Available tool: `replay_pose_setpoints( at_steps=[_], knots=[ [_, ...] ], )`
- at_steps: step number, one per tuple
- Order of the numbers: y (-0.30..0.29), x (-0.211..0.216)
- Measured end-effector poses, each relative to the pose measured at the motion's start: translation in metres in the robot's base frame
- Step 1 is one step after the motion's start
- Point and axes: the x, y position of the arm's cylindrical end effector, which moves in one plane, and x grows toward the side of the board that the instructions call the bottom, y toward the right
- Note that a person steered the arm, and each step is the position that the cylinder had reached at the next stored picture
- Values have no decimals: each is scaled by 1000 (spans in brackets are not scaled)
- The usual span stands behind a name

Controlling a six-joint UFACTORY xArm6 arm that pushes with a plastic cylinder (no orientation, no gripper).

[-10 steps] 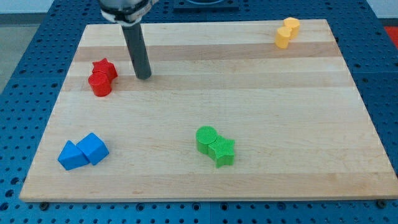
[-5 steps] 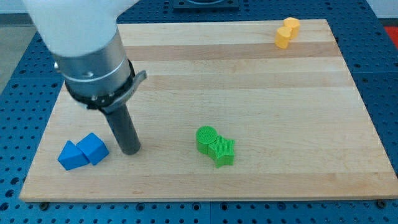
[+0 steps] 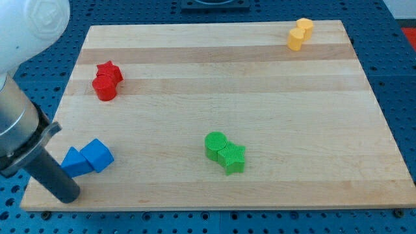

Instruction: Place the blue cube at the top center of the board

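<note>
Blue perforated tabletop (image 3: 396, 97) carries the wooden board (image 3: 260, 97). The blue cube (image 3: 98, 155) sits at the view's bottom left, touching a blue wedge-like block (image 3: 76, 163). My tip (image 3: 69, 195) rests just below-left of both (probably to push the cube up and rightward). No fingers exist on this rod, so nothing is grasped. I can read no writing or labels.
</note>
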Motion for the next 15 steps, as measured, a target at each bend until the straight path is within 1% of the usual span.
replay_pose_setpoints(
  at_steps=[4, 6, 8, 9, 13, 15],
  knots=[
    [33, -55],
    [36, -96],
    [82, -98],
    [91, -111],
    [96, -186],
    [131, -210]
  ],
)
